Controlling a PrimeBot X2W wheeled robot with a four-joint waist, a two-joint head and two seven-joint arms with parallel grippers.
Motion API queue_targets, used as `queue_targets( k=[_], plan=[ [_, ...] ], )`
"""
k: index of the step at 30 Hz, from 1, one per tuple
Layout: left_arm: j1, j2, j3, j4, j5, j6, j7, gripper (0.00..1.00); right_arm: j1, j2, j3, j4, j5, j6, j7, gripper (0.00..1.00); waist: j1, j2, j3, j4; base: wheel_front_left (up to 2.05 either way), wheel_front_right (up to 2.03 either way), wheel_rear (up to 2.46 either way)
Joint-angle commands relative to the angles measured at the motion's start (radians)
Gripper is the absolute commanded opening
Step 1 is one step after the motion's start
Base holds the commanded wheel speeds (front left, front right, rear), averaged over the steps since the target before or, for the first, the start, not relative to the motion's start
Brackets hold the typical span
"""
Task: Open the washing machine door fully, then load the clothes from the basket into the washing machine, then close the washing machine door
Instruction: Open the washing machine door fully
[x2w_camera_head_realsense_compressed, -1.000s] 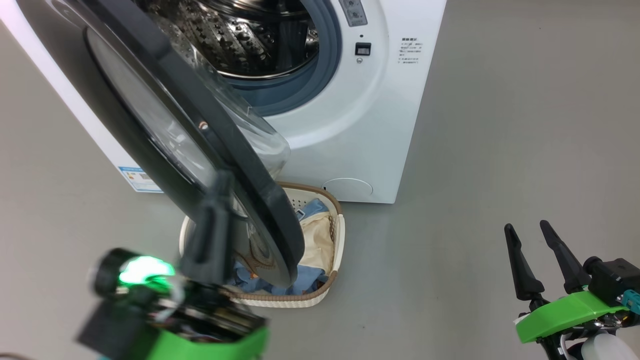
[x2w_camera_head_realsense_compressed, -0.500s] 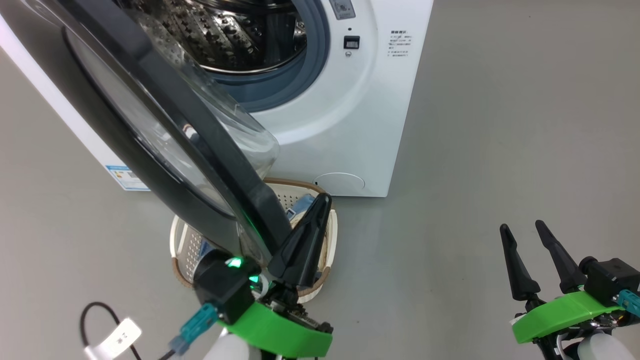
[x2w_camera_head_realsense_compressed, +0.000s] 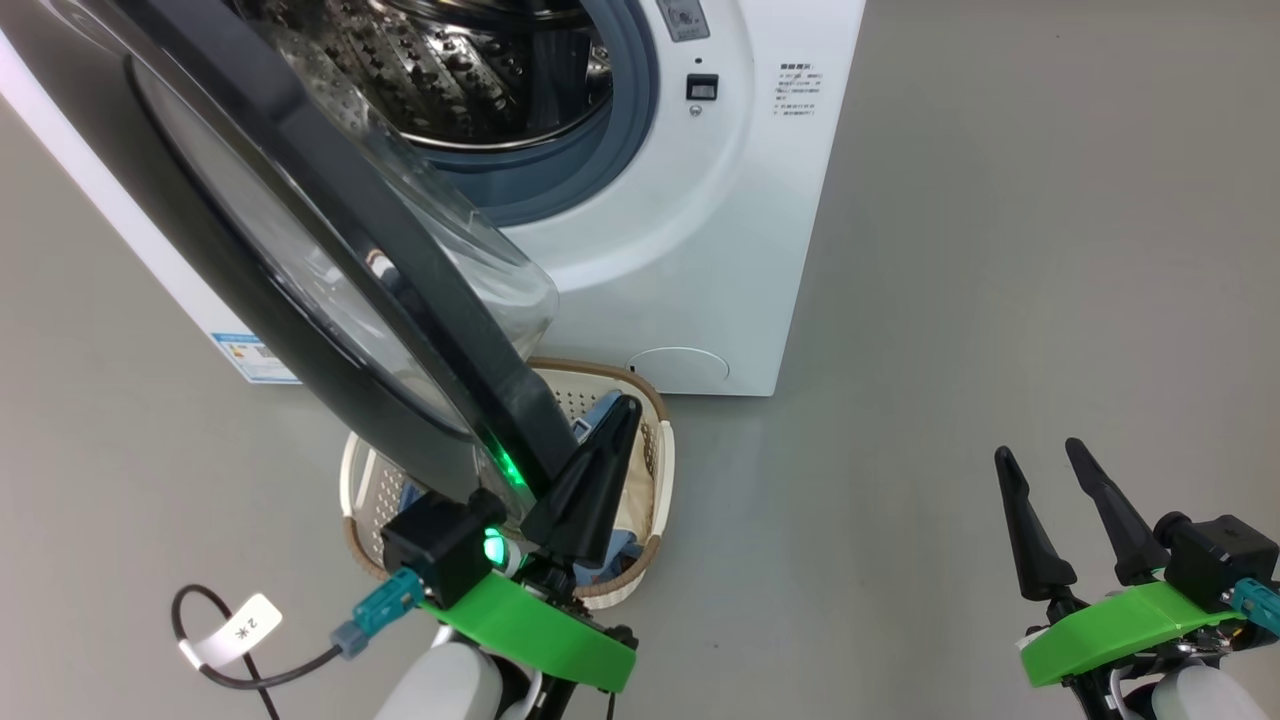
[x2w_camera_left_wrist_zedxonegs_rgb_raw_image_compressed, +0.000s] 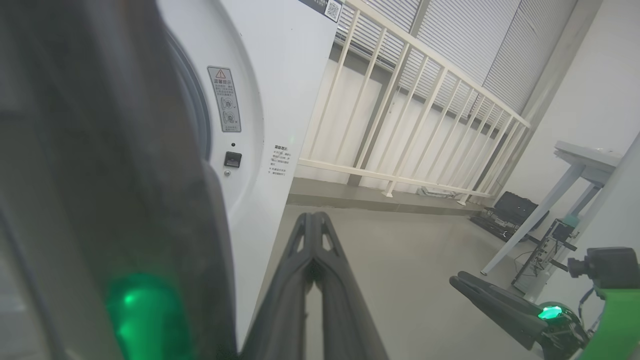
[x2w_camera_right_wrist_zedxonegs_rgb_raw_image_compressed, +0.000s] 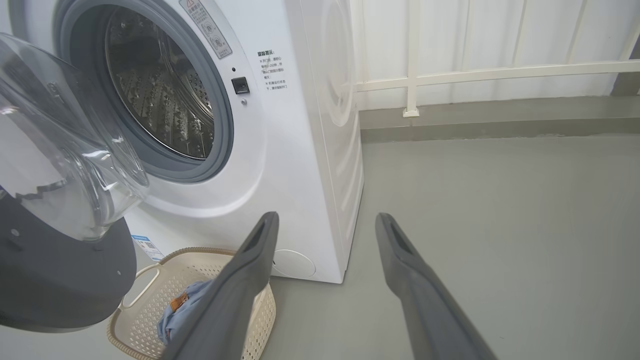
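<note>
1. Since a sec ago, the left gripper (x2w_camera_head_realsense_compressed: 620, 412) has swung from the outer face of the large round black-rimmed, glass-windowed door (x2w_camera_head_realsense_compressed: 425, 300) round to its drum-side edge. Over the last half sec it dropped a touch. The right gripper (x2w_camera_head_realsense_compressed: 1036, 452) has barely budged.
2. Left gripper: long dark fingers pressed together, nothing between them. Right gripper: fingers spread, empty, well apart at lower right.
3. Door is part open, hinged on the left. Its free edge hangs over the small cream perforated brown-rimmed basket (x2w_camera_head_realsense_compressed: 662, 480).
4. Light-blue and cream clothes (x2w_camera_right_wrist_zedxonegs_rgb_raw_image_compressed: 177, 312) are in the basket, on the floor just in front of the big white front-loader (x2w_camera_head_realsense_compressed: 700, 220). The steel drum (x2w_camera_head_realsense_compressed: 470, 70) looks empty.
5. Key relation: the door's free edge lies just left of the left fingers, which run alongside it. Can't tell if they touch. Left arm is far nearer, so prob. a leftward push finishes the opening. Door partly covers the basket till then.
</note>
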Motion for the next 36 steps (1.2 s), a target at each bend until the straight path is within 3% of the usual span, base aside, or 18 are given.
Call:
queue_targets(
  k=[1, 21, 36],
  plan=[
    [-0.029, 0.006, 0.043, -0.009, -0.011, 0.004, -0.006, 0.00, -0.018, -0.015, 0.022, -0.028, -0.012, 0.005, -0.012, 1.00, 0.0000, 0.0000, 0.001, 0.002, 0.00, 0.00, 0.00],
    [0.006, 0.006, 0.073, -0.002, -0.009, -0.002, -0.006, 0.00, -0.028, -0.034, 0.022, -0.046, -0.022, 0.005, -0.012, 1.00, 0.0000, 0.0000, 0.004, 0.075, 0.00, 0.00, 0.00],
    [0.069, 0.006, 0.093, -0.040, 0.013, 0.017, -0.006, 0.00, -0.030, -0.046, 0.022, -0.054, -0.024, 0.005, -0.012, 1.00, 0.0000, 0.0000, 0.002, 0.172, 0.00, 0.00, 0.00]
  ],
)
